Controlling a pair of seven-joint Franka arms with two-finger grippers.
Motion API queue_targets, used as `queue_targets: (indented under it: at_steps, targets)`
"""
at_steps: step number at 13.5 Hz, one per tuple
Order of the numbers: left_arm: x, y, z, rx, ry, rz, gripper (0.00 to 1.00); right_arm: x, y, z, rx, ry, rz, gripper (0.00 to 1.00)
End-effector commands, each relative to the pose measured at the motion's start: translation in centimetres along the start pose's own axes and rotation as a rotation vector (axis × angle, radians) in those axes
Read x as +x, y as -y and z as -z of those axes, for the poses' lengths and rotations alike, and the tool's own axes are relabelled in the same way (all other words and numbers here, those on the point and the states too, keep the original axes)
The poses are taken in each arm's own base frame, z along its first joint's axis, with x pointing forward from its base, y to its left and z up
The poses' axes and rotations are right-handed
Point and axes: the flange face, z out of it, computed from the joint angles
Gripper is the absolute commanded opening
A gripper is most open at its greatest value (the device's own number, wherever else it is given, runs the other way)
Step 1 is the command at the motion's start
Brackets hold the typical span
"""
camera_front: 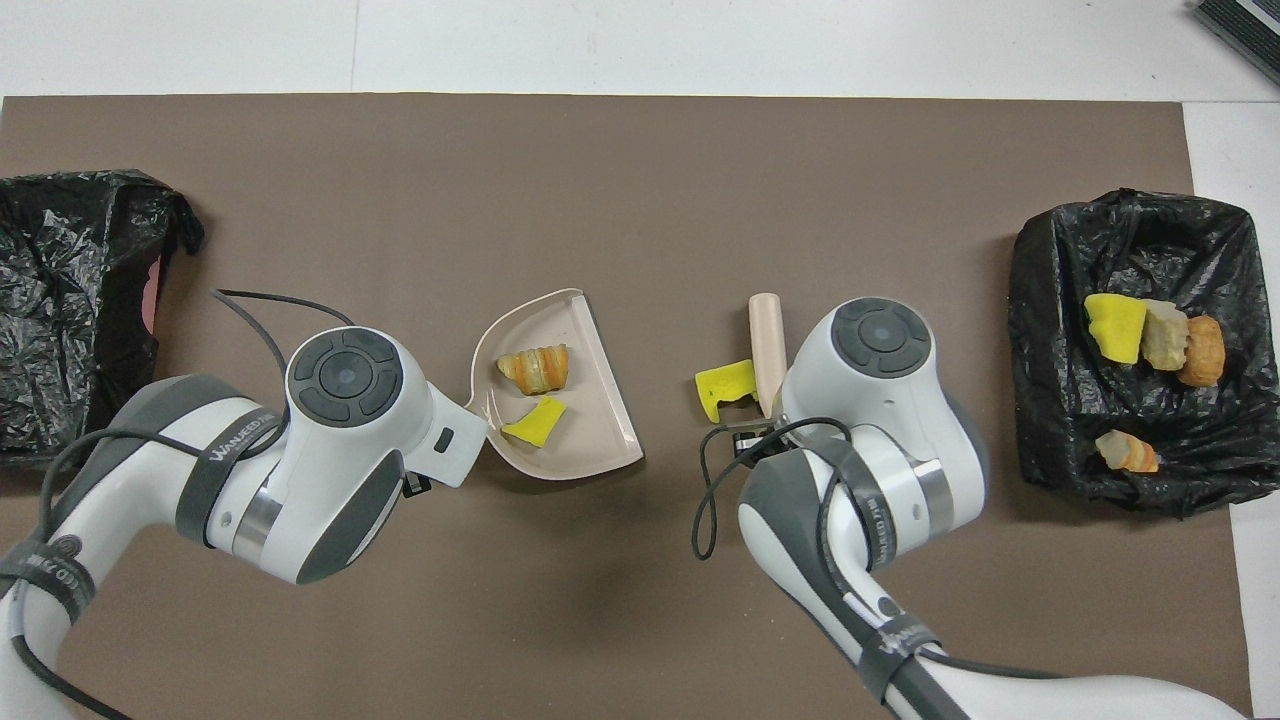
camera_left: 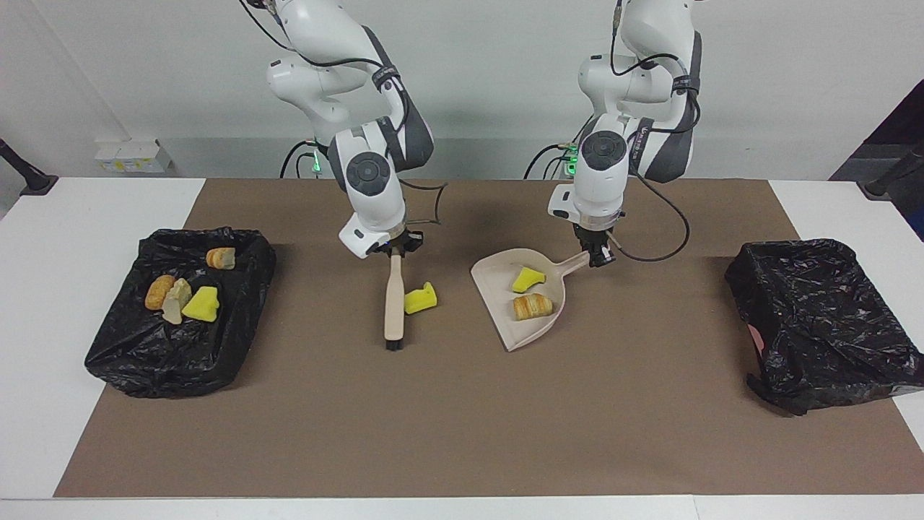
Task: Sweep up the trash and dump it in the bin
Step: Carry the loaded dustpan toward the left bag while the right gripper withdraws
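Observation:
My right gripper (camera_left: 394,249) is shut on the handle of a beige brush (camera_left: 393,300) (camera_front: 766,335), whose bristles rest on the brown mat. A yellow sponge scrap of trash (camera_left: 420,298) (camera_front: 725,388) lies against the brush on the side toward the dustpan. My left gripper (camera_left: 599,255) is shut on the handle of the beige dustpan (camera_left: 498,278) (camera_front: 600,440). The pan's open mouth faces the brush, and it holds a yellow scrap (camera_left: 528,279) (camera_front: 533,420) and a bread-like lump (camera_left: 532,306) (camera_front: 535,365). The bin (camera_left: 123,368) (camera_front: 1040,300), lined in black, holds several scraps.
A second black-lined bin (camera_left: 823,318) (camera_front: 70,300) sits at the left arm's end of the table, with nothing showing inside it. A gap of bare brown mat (camera_left: 462,404) separates the sponge scrap from the dustpan's mouth.

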Motion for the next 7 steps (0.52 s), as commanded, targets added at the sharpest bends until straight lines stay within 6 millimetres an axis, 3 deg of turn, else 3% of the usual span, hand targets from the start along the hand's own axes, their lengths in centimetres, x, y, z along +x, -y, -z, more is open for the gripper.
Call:
queue_targets:
  at_steps: [1,3,7]
  targets:
    - [-0.5,-0.7,0.2,0.008,0.004,0.019,0.0,-1.1,3.8,-0.3,0.029,0.0,0.087,0.0]
    - [-0.5,-0.7,0.1,0.007,0.004,0.019,0.0,-2.3,7.7,0.2,0.135,-0.019,0.152,0.0]
    - [-0.7,-0.6,0.1,-0.003,0.003,0.033,0.0,-4.9,14.0,1.5,0.293,-0.021,0.091,0.0]
